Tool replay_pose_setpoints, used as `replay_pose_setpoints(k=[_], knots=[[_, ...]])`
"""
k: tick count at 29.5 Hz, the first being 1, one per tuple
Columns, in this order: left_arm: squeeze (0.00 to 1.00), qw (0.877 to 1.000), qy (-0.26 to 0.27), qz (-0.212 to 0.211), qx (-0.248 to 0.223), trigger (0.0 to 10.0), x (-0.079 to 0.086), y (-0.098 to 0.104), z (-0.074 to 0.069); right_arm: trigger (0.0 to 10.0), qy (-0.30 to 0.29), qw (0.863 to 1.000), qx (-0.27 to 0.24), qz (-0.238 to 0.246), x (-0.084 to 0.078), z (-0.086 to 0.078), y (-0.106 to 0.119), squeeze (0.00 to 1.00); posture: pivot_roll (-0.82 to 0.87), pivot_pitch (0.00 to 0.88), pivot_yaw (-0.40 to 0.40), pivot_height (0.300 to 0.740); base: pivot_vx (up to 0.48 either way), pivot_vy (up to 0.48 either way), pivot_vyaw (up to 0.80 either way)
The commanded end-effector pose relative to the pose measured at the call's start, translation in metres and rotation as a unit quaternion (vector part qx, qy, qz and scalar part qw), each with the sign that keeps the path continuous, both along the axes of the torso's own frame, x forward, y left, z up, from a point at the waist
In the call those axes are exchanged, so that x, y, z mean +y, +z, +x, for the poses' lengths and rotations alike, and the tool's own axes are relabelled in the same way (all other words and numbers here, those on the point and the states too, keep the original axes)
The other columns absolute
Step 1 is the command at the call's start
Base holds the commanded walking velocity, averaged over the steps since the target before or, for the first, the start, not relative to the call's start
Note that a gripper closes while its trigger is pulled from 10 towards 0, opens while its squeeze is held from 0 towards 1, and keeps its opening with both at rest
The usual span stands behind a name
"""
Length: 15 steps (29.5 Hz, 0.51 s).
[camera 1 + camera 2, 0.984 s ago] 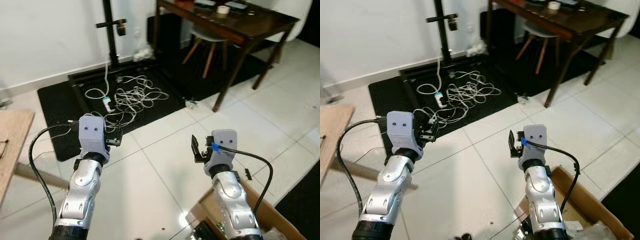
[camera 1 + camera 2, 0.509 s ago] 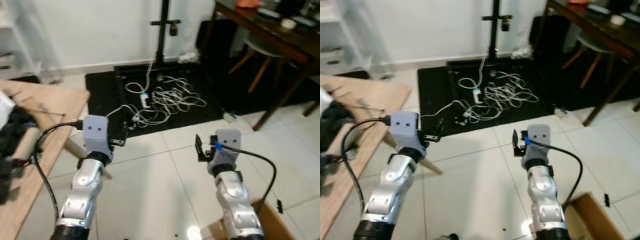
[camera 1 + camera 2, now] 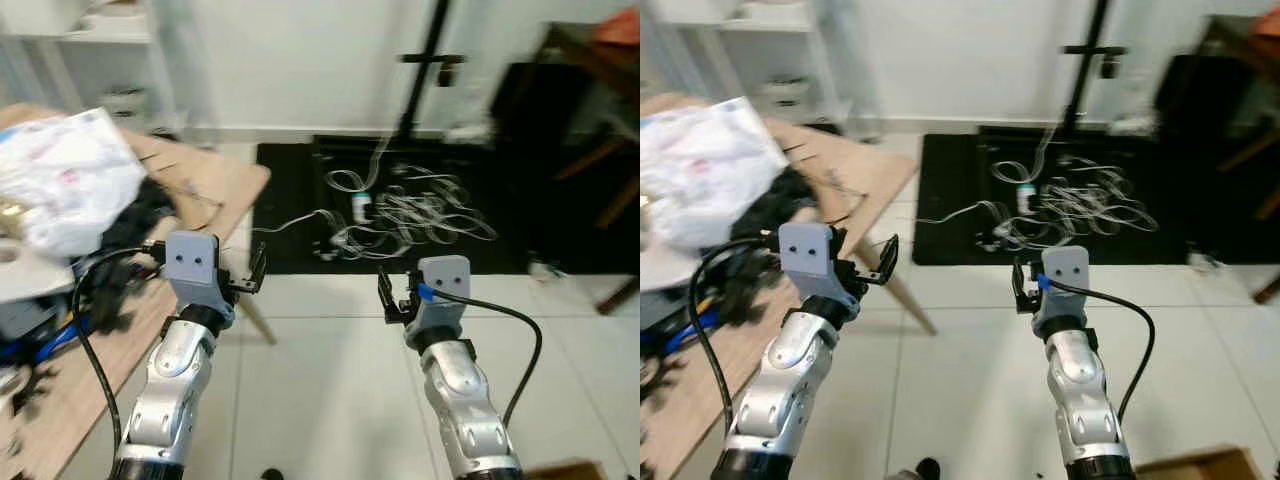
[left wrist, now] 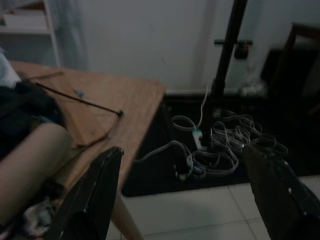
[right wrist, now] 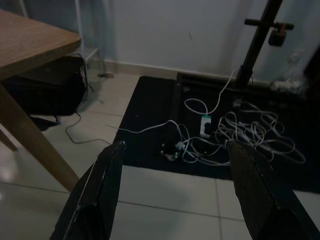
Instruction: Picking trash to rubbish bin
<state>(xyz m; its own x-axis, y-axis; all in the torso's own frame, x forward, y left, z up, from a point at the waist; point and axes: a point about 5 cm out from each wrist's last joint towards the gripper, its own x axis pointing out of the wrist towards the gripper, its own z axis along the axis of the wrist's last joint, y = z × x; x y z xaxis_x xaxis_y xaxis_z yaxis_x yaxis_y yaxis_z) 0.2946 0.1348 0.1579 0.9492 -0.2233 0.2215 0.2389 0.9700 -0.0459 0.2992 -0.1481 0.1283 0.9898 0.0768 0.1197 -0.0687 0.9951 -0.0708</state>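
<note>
Arms are both raised in front of you over the white tiled floor (image 3: 320, 370), and neither holds anything. Your left gripper (image 3: 248, 277) hangs just off the corner of the wooden table (image 3: 215, 185), its two black fingers (image 4: 95, 195) spread wide apart with only air between them. Your right gripper (image 3: 393, 300) sits further right above the tiles, and its fingers (image 5: 102, 190) are parted just as widely.

On the table at your left lies a crumpled white plastic bag (image 3: 70, 185) (the likeliest piece of trash, though you can't tell what is in it), resting against a heap of dark cloth and black cables (image 3: 130, 250). A cardboard tube (image 4: 25, 160) lies on the tabletop near the left gripper, beside a thin wooden frame (image 4: 82, 117).

Ahead of you a black mat (image 3: 290, 215) lies against the white wall, with a tangle of white cords (image 3: 420, 210) on it and a black stand (image 3: 430, 65) rising from its far edge. A dark table (image 3: 590, 60) shows blurred at the far right. A corner of a cardboard box (image 3: 1200, 465) sits on the tiles near your right arm.
</note>
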Motion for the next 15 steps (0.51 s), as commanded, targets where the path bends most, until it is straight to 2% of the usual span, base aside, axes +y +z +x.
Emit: replay_pose_setpoints(k=[1,6,9,15], knots=[[0.00,1.000,-0.011,-0.005,-0.005,10.0,-0.003,0.001,-0.002,10.0,-0.003,1.000,0.000,0.005,-0.001,-0.001,0.000,0.00,0.00,0.130,-0.054,0.740,0.000,0.000,0.80],[0.00,0.999,-0.045,-0.022,-0.015,10.0,-0.010,0.005,-0.006,10.0,-0.003,1.000,-0.001,0.006,-0.001,-0.001,-0.001,0.00,0.00,0.127,-0.055,0.740,0.000,0.000,0.80],[0.00,0.996,-0.090,-0.018,-0.023,10.0,-0.018,0.007,-0.012,10.0,-0.004,1.000,-0.001,0.007,-0.002,-0.002,-0.001,0.00,0.00,0.127,-0.055,0.740,0.000,0.000,0.80],[0.00,0.995,-0.094,-0.015,-0.020,10.0,-0.015,0.006,-0.014,10.0,-0.002,1.000,-0.001,0.007,0.000,-0.004,-0.002,0.00,0.00,0.123,-0.051,0.740,0.000,0.000,0.80]])
